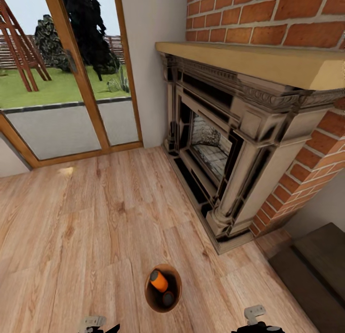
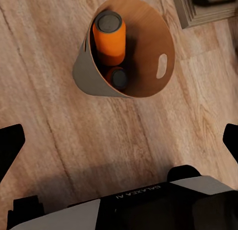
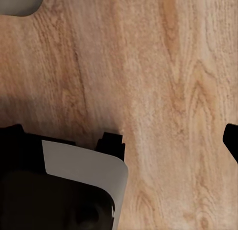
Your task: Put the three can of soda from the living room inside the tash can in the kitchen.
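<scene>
While I watch from the head camera, the tash can (image 1: 163, 288) stands on the wood floor (image 1: 81, 237) near the fireplace (image 1: 225, 146), one can of soda (image 1: 158, 280) leaning inside. My left wrist camera catches a second can (image 2: 118, 78) beneath it. Left gripper (image 2: 119, 140) spread wide; right gripper (image 3: 121, 140) wide too, over bare boards.

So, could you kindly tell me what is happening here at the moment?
The robot stands on the wood floor by the brick fireplace and glass doors. Just in front of it sits the round brown wooden bin, with two small orange soda cans visible inside. Neither gripper holds anything; the left gripper and right gripper both hang open over the floor.
</scene>
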### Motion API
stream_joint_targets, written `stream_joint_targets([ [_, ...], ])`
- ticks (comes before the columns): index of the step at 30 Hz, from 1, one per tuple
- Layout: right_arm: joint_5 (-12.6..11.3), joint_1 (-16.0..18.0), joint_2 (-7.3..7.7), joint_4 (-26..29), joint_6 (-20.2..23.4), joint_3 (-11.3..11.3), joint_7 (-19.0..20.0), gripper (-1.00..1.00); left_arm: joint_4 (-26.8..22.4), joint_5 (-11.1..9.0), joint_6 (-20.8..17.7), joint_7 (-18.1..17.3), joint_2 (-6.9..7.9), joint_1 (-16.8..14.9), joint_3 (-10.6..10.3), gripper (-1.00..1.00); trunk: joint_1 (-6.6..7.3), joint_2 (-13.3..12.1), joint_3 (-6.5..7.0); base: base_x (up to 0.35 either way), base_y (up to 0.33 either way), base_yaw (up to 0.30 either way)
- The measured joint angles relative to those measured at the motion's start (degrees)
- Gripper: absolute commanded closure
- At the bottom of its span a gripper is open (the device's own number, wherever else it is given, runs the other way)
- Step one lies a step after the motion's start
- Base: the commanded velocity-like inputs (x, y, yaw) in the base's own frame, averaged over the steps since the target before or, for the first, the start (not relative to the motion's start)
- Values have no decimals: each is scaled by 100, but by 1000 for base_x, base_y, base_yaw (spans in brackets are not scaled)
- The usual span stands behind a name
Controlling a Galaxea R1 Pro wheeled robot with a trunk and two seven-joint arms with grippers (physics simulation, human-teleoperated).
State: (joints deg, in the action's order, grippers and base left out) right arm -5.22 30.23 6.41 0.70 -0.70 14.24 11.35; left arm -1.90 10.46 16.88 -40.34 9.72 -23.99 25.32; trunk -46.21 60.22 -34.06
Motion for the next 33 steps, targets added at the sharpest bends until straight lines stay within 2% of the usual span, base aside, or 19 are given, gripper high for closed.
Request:
stream_joint_targets([
  [33,0,0,-4,0,0,0,0,-100,-2,0,0,0,-14,0,0,-100,0,0,314,0,0,0],
])
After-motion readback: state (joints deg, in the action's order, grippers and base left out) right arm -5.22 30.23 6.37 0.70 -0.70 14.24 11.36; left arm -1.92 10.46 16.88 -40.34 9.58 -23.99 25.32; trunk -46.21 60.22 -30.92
